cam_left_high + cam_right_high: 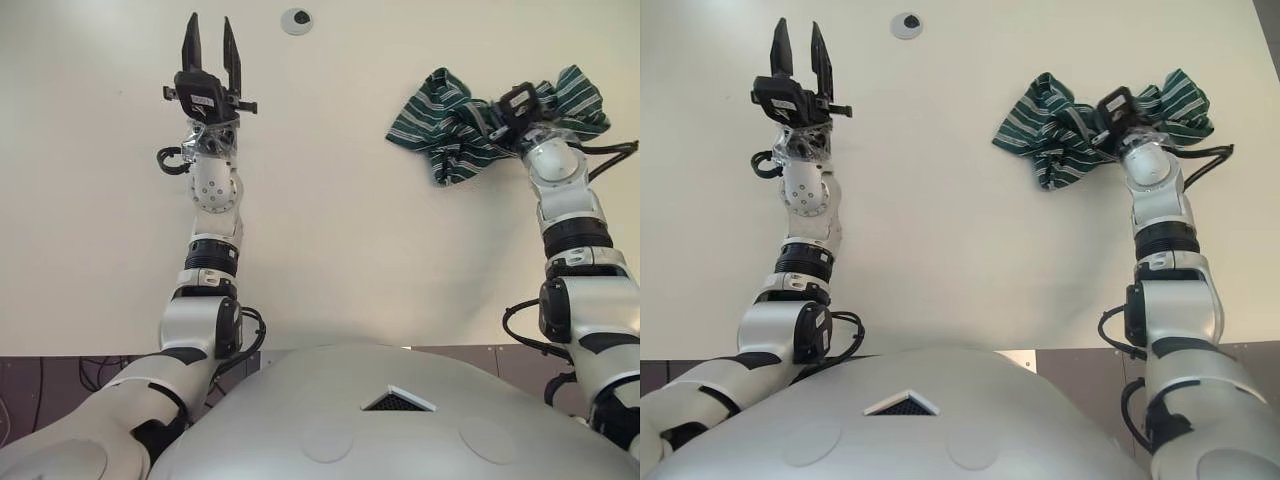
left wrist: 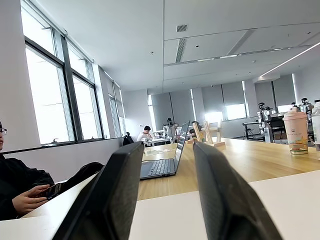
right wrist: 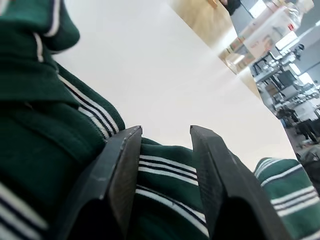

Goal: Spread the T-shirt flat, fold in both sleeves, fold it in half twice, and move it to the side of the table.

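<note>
The T-shirt, dark green with white stripes, lies crumpled in a heap at the far right of the white table. My right gripper is pushed into the heap from the near side. Its fingers stand open, with striped cloth lying between and under them. My left gripper is at the far left of the table, well apart from the shirt. It is open, points away from me and holds nothing.
A small round grey disc sits on the table's far side between the arms. Bare tabletop stretches between the two arms. Beyond the table, the left wrist view shows a wooden table with a laptop and a cup.
</note>
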### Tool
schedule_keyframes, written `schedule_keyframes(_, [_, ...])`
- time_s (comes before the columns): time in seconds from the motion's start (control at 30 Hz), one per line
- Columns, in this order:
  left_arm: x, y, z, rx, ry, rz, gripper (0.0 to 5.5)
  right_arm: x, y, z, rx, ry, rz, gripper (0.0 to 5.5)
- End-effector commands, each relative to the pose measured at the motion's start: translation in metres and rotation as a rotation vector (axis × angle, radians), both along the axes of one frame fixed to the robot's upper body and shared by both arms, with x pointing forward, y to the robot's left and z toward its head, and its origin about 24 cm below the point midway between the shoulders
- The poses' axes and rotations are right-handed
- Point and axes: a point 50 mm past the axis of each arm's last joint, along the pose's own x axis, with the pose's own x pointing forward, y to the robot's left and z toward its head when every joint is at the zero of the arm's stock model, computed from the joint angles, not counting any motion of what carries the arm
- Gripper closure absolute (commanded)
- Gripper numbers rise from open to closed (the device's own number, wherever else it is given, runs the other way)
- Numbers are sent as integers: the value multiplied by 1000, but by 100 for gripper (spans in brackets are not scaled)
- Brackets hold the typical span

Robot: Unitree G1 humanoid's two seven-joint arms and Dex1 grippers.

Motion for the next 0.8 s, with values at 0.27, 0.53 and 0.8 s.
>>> schedule_keyframes(0.27, [-24, -61, -11, 73, 137, -603, 369, -68, 83, 15, 411, 142, 406, 374])
schedule_keyframes(0.53, [-62, -77, -4, 105, 239, -914, 369, -41, 73, 63, 581, -159, 265, 374])
schedule_keyframes(0.8, [-76, -76, -9, 114, 435, -1038, 369, -34, 58, 102, 685, -428, 218, 374])
